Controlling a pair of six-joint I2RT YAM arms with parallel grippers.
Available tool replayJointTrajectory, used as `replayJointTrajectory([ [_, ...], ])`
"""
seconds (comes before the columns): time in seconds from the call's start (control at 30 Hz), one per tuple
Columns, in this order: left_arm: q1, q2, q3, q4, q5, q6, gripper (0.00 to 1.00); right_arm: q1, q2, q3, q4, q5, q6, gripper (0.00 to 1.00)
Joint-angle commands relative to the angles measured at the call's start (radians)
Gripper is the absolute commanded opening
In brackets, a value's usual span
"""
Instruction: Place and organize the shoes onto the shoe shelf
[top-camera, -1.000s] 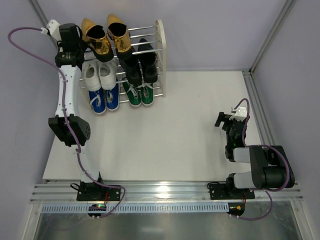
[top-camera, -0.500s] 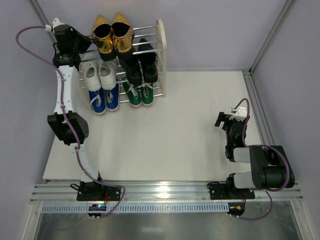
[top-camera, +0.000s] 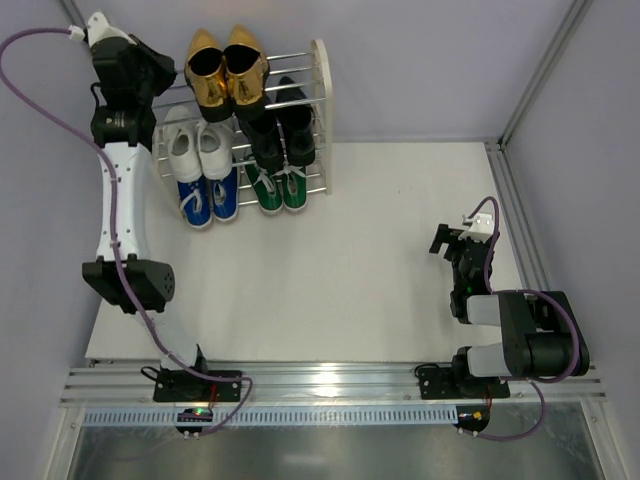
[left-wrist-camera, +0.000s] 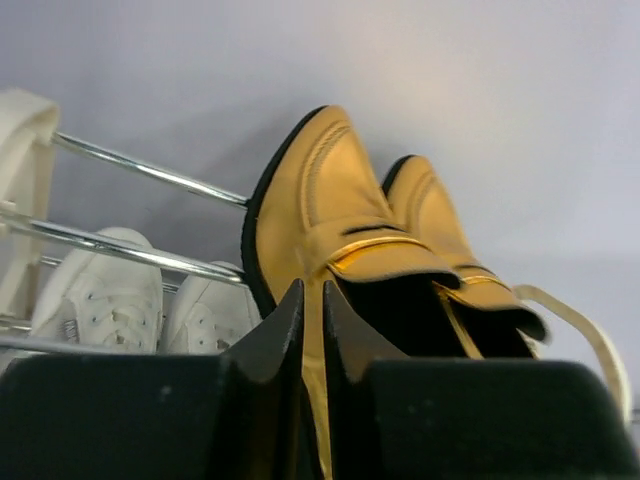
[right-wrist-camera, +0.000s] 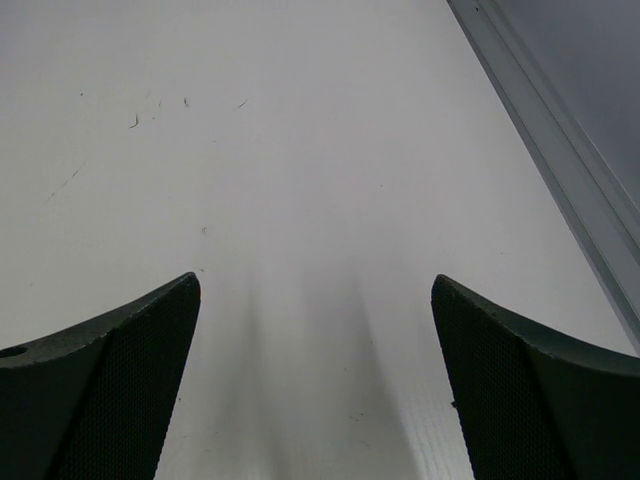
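The shoe shelf (top-camera: 320, 90) stands at the back left, full of shoes. Two gold pointed shoes (top-camera: 205, 65) sit side by side on its top tier. Black loafers (top-camera: 280, 125) and white sneakers (top-camera: 198, 150) sit lower, with blue sneakers (top-camera: 210, 198) and green sneakers (top-camera: 278, 188) at the bottom. My left gripper (top-camera: 172, 72) is at the left gold shoe. In the left wrist view the left gripper (left-wrist-camera: 312, 295) is shut just beside that gold shoe (left-wrist-camera: 320, 200), and white sneakers (left-wrist-camera: 100, 300) show below the rods. My right gripper (top-camera: 452, 240) is open and empty over the table (right-wrist-camera: 315, 290).
The white table top (top-camera: 380, 250) spreads between the shelf and the right arm. A metal rail (top-camera: 520, 220) runs along the right edge. Grey walls close the back and sides, and the left arm stands close to the left wall.
The left gold shoe has swung from a tilt to lie straight beside its pair. The left wrist has since shifted up and to the left. The right arm has not moved.
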Motion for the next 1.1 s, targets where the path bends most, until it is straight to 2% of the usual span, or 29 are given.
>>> replayJointTrajectory([
  [0.0, -0.035, -0.217, -0.023, -0.053, -0.087, 0.098, 0.14, 0.001, -0.008, 0.005, 0.076, -0.002, -0.007, 0.97],
  [0.03, -0.052, -0.252, -0.121, -0.08, -0.08, 0.094, 0.29, 0.001, -0.007, 0.006, 0.075, -0.003, -0.006, 0.97],
  [0.1, -0.105, -0.393, -0.248, -0.074, -0.051, 0.095, 0.51, 0.001, -0.008, 0.005, 0.076, 0.0, -0.006, 0.97],
  [0.13, -0.127, -0.449, -0.328, -0.068, -0.041, 0.094, 0.71, 0.001, -0.009, 0.006, 0.076, -0.002, -0.006, 0.97],
  [0.23, -0.217, -0.643, -0.627, -0.038, -0.037, 0.112, 0.99, 0.001, -0.009, 0.006, 0.076, 0.0, -0.006, 0.97],
  [0.3, -0.277, -0.777, -0.719, -0.027, -0.035, 0.118, 1.0, 0.001, -0.009, 0.005, 0.078, -0.002, -0.006, 0.98],
  [0.43, -0.349, -0.929, -0.838, -0.092, -0.011, 0.157, 1.0, 0.001, -0.008, 0.006, 0.076, -0.002, -0.007, 0.97],
  [0.6, -0.385, -1.009, -0.921, -0.234, 0.087, 0.184, 1.0, 0.001, -0.007, 0.006, 0.076, -0.002, -0.006, 0.97],
  [0.77, -0.388, -1.047, -0.938, -0.349, 0.108, 0.227, 1.0, 0.001, -0.007, 0.005, 0.076, 0.0, -0.006, 0.97],
  [0.9, -0.386, -1.102, -0.947, -0.358, 0.043, 0.256, 1.0, 0.001, -0.009, 0.006, 0.076, -0.002, -0.006, 0.97],
  [1.07, -0.408, -1.129, -0.947, -0.387, -0.116, 0.255, 1.0, 0.001, -0.007, 0.006, 0.076, -0.002, -0.006, 0.97],
])
